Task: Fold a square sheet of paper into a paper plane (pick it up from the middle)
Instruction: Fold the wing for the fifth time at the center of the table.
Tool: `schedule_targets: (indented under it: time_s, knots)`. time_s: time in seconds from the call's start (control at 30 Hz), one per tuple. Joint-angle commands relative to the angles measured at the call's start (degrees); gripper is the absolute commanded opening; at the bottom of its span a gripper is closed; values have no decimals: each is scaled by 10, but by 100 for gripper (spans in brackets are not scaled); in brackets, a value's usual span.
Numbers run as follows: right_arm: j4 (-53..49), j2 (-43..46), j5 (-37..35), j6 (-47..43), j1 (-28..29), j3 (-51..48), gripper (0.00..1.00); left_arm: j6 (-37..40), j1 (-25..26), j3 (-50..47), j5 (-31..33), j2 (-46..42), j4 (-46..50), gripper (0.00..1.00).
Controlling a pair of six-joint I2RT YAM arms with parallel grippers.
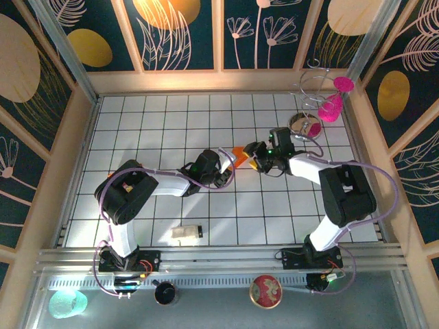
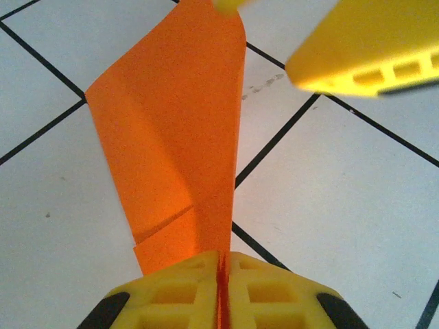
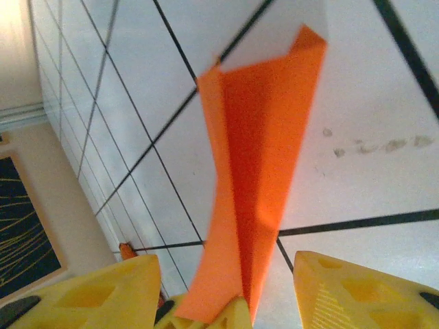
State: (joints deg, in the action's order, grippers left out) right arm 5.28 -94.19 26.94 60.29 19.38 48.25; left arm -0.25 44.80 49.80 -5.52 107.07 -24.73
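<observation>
Looking from the top, the orange paper point(image 1: 239, 153) is seen near the middle of the table point(image 1: 137, 116), between the tips of the two arms. It is folded into a long, thin shape with a crease down its length. One end is pinched by the left gripper point(image 2: 221, 274): its two yellow fingers are pressed flat together, and the paper's edge is caught in the thin line between them. From there the paper is stretched away over the white tiles, and a folded flap is seen near the held end. The other end is met by the right gripper point(image 3: 225, 264). Its fingers point(image 3: 103, 295) are spread wide apart, one on each side of the paper, and the paper is not squeezed by them. Whether the paper is touched by the part between those fingers cannot be told. A small beige block point(image 1: 186, 233) is laid on the tiles near the front edge, well apart from the paper.
</observation>
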Motion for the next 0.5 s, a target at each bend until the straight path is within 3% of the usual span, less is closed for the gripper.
schedule_targets:
  time_s: [0.0, 0.47]
  knots:
    - [-23, 22, -24, -38, -15, 2, 55, -8, 1, -2, -35, 20, -8, 10]
    - [-7, 41, -38, -84, -27, -27, 55, -79, -11, 29, -135, 44, 8, 4]
